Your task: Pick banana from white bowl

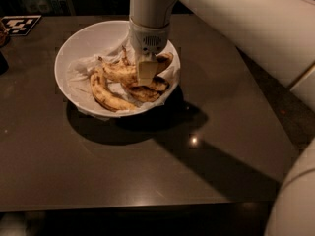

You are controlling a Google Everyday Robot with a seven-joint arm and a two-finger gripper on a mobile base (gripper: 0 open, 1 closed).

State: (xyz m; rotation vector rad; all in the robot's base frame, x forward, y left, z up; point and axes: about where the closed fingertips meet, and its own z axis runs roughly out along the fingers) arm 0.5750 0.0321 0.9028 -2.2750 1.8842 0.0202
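Glossy dark table (123,166): claw (146,73) above speckled banana (117,73) in round white bowl (78,43).

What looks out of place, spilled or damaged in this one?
Nothing is spilled or askew. The gripper is low in the white bowl, over the banana; the smaller bananas beside it are heavily brown-blotched, likely just overripe.

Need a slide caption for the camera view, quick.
Gripper low in the white bowl on a dark table, right over the longest banana.
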